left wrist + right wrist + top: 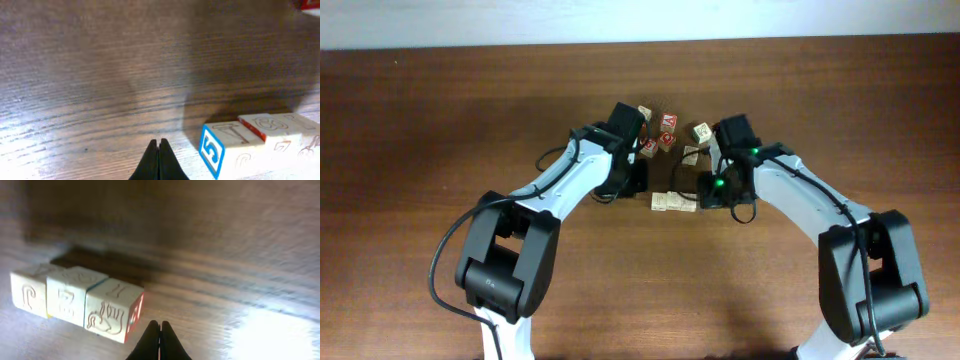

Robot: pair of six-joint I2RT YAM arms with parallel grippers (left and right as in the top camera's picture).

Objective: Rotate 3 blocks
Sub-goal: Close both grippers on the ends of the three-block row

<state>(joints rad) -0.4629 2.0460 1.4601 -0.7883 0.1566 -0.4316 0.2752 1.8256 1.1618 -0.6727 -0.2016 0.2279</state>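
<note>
Left gripper [159, 159] and right gripper [160, 339] sit pinched shut, empty, flanking the blocks [674, 202] mid-table [420, 120], off every edge. I fear shut tips shove the whole row, not turn one.

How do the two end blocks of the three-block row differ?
The left end block shows a blue 5 on its outer face; the right end block shows red print there. The left end block faces the left fingers, the right end block the right fingers. Both are pale carved wood.

Soft, blurry wrist views; white glare on table [272, 330].
</note>
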